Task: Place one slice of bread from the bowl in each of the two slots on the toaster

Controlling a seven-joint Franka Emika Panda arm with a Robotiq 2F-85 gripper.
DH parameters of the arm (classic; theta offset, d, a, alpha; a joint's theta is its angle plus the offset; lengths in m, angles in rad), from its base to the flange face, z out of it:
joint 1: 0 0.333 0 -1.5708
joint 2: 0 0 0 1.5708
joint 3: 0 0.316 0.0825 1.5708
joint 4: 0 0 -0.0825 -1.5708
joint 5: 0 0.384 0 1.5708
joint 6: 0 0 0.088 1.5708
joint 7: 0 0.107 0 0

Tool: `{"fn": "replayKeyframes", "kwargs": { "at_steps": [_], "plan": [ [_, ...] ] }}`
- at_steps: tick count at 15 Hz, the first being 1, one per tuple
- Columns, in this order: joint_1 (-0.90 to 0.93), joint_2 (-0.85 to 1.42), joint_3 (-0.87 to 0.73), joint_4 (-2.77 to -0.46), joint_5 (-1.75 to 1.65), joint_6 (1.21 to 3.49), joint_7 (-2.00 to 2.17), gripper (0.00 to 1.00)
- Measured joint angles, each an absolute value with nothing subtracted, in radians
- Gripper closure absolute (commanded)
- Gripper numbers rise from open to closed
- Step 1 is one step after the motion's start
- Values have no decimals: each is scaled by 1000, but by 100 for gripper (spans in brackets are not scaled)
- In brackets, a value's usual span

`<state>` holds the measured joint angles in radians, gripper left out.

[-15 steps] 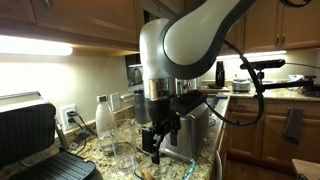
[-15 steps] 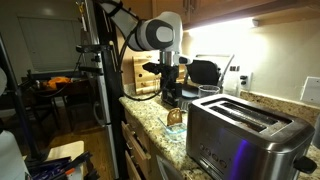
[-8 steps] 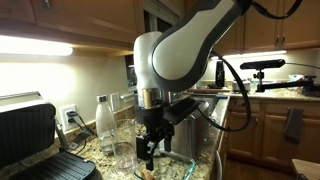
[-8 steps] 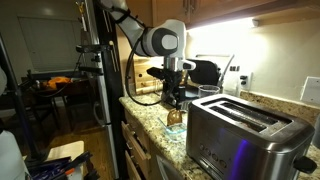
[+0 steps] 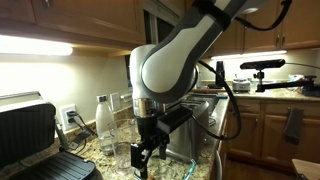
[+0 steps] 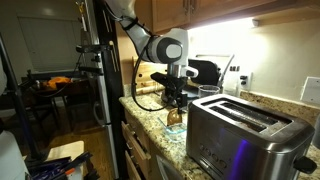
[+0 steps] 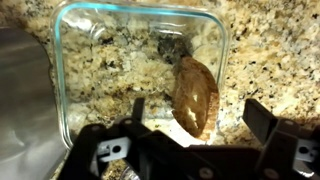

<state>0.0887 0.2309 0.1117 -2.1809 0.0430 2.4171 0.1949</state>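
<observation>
wrist view: gripper [image 7: 197,128] sits over a clear, square-cornered glass bowl [image 7: 62,60] on the speckled granite countertop [image 7: 275,45]. jaws are spread wide and hold nothing. one of the fingers [image 7: 258,120] is over the bowl's far-from-toaster edge; the other is over the bowl's interior.

bread slice [image 7: 195,95]: a single brown slice inside the bowl, leaning against the side of the bowl and sticking up above the rim. its near end falls in the gap between the two fingers, roughly midway, and the rest extends ahead of the fingertips. there is clear space between the slice and each finger. whether the fingertips are below the bowl's rim cannot be told from this view.

toaster [image 7: 20,110]: a brushed-metal surface just beyond the bowl, on the side of the inner finger. its slots are not visible in the wrist view.

in both exterior views the gripper [image 5: 146,157] [image 6: 175,103] points down, low over the counter, with the arm [image 5: 175,65] bent above it. in an exterior view the toaster [image 6: 240,130] stands on the counter near the gripper, and its top shows two long slots with nothing seen in them. in an exterior view a clear bottle [image 5: 104,122] stands upright beside the gripper, apart from the fingers.
</observation>
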Motion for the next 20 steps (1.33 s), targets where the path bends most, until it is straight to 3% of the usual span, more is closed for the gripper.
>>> {"fn": "replayKeyframes", "kwargs": {
  "at_steps": [7, 8, 10, 15, 20],
  "plan": [
    [87, 291, 112, -2140, 77, 2418, 162, 3],
    [87, 297, 111, -2136, 80, 2419, 159, 27],
    [85, 307, 110, -2129, 87, 2419, 156, 30],
    [78, 320, 110, -2113, 95, 2419, 152, 65],
    [78, 324, 110, -2094, 112, 2419, 139, 94]
  ]
}}
